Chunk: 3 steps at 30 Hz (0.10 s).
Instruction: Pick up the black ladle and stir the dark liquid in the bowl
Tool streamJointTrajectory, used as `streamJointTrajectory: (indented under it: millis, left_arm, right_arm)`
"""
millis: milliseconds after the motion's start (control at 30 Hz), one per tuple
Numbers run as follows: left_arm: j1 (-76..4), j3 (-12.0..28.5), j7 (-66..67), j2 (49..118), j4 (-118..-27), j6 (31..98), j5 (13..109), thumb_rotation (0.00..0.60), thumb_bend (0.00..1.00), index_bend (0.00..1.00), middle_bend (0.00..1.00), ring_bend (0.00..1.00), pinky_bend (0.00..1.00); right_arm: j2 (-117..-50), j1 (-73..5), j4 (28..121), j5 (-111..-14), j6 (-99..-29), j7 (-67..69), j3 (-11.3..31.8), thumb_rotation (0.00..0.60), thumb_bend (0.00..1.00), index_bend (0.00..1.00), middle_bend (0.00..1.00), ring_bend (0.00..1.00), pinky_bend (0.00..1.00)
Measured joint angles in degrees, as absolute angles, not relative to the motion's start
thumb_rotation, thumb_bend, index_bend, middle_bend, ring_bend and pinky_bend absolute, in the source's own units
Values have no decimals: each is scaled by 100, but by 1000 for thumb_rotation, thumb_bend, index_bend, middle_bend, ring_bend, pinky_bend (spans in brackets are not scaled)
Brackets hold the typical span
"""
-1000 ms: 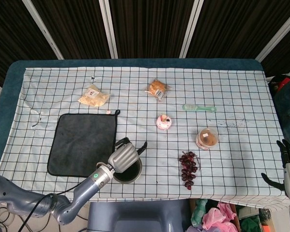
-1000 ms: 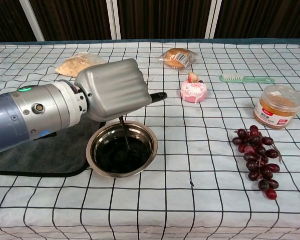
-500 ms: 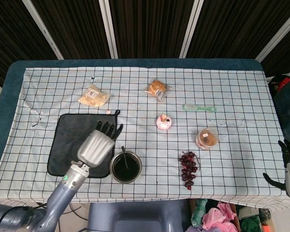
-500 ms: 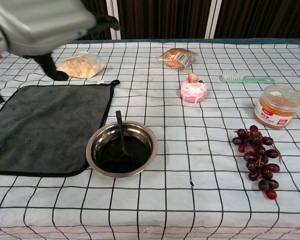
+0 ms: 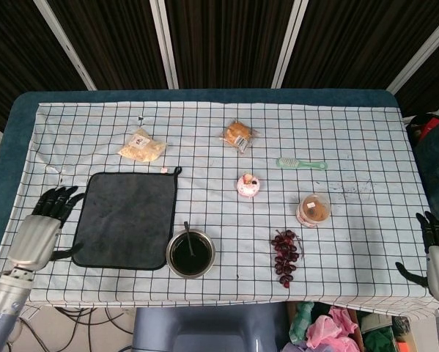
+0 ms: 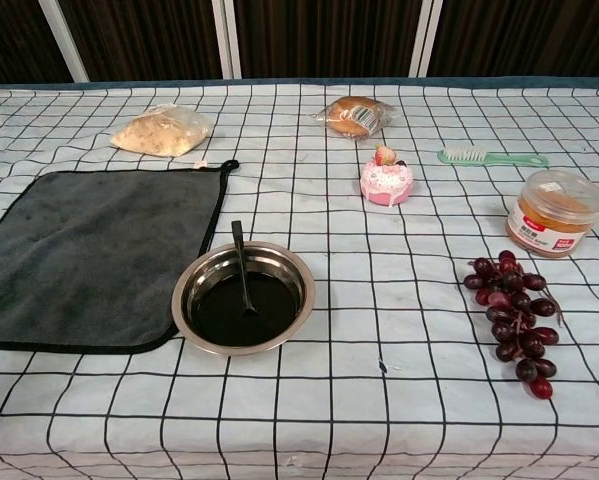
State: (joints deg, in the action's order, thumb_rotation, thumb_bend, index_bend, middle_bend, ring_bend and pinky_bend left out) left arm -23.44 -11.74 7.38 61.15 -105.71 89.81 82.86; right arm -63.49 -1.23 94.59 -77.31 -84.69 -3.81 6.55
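The metal bowl (image 5: pixel 174 262) (image 6: pixel 299 282) of dark liquid stands near the table's front edge, just right of the grey cloth. The black ladle (image 5: pixel 188 239) (image 6: pixel 240 262) rests in it, head sunk in the liquid, handle leaning over the far rim, with no hand on it. My left hand (image 5: pixel 39 229) hangs open over the table's left side, beside the cloth's left edge. My right hand (image 5: pixel 437 251) is open at the far right, past the table's edge. Neither hand shows in the chest view.
A grey cloth (image 5: pixel 127 218) (image 6: pixel 89 252) lies left of the bowl. Grapes (image 6: pixel 514 318), a clear-lidded jar (image 6: pixel 554 211), a pink cake (image 6: pixel 386 180), a green brush (image 6: pixel 491 156), a wrapped bun (image 6: pixel 355 115) and a snack bag (image 6: pixel 162 130) are spread across the checked tablecloth.
My left hand let go of the ladle, rose and pulled back to the table's left side. The ladle stays leaning in the bowl. The right hand barely moved.
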Motion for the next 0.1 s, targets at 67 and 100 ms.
streamJointTrajectory:
  millis: [67, 100]
  left_arm:
    - [-2066, -1246, 345, 5994, -10246, 9068, 8586, 600, 129, 104, 37, 1, 47]
    - [-1900, -1273, 191, 5931, -10081, 9128, 8725, 600, 129, 104, 37, 1, 47]
  right_arm:
    - [-6347, -117, 9471, -7746, -8493, -382, 656, 600, 114, 32, 8, 61, 217]
    - [-6344, -114, 9478, -7752, -8504, -384, 656, 600, 113, 32, 8, 61, 217]
